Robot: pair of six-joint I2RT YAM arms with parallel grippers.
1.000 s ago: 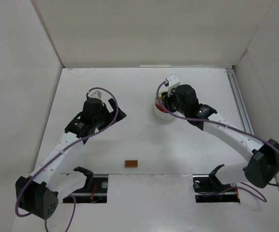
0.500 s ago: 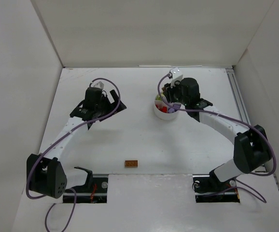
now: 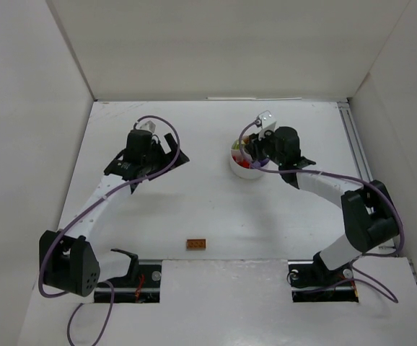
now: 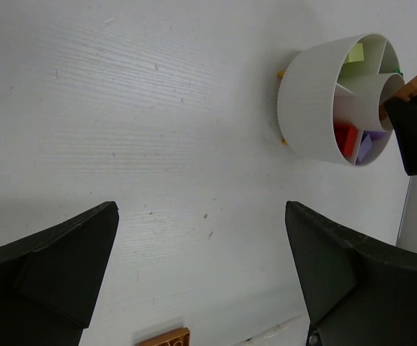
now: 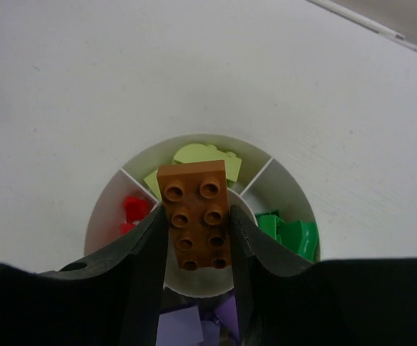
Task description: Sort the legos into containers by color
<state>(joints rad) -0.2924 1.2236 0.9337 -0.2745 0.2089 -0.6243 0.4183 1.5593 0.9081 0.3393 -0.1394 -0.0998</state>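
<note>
Now holds orange-brown studded plastic brick (image 5: 195, 216), pinched in right gripper (image 5: 196, 232), over centre of round white sectioned plastic dish (image 5: 194, 136), after coming down towards it. Implies release next. Keeps left gripper (image 4: 203, 268) wide, empty.

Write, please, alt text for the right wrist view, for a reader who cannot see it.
The right hand grips a flat orange-brown studded plastic brick over the middle of a round white plastic divided dish. Its wedges hold yellow-green bricks at the top, red bricks at left, green bricks at right, purple bricks at the bottom.
</note>
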